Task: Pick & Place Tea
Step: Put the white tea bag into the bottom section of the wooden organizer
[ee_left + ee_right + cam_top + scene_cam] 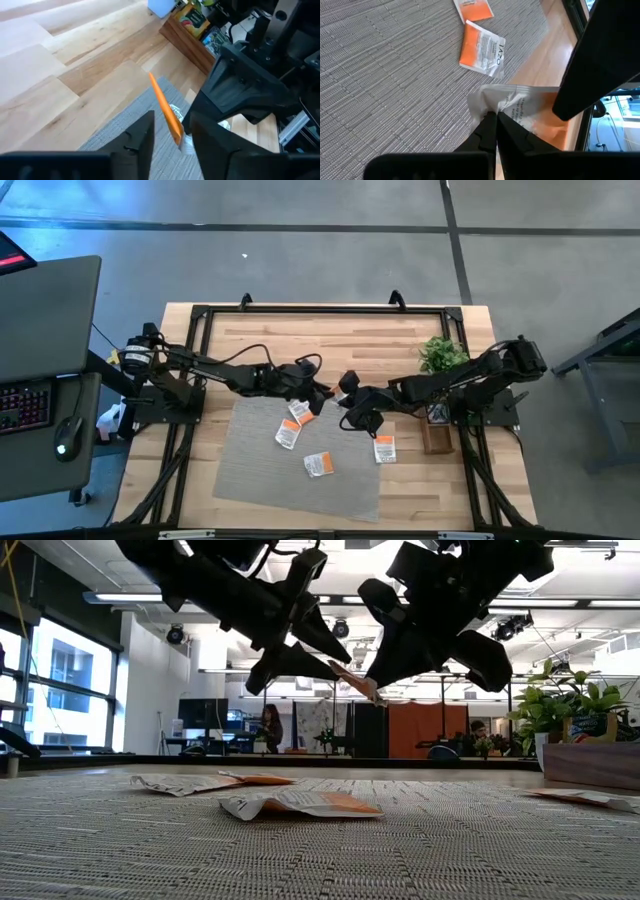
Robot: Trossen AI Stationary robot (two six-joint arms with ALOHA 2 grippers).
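One sachet (520,107) hangs above the mat (250,470), pinched in the right claw (492,120), edge between the spread left claw (172,137). Misaligned handover risks dropping it.

One white-and-orange tea sachet (520,107) held up in air, three more (322,465) flat on grey mat, a fourth mostly on the wood at its right edge

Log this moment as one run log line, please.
phase: mid-air handover | right gripper: shut on tea sachet | left gripper: jaws astride it | grey mat: three sachets, a fourth mostly on the wood at its right edge
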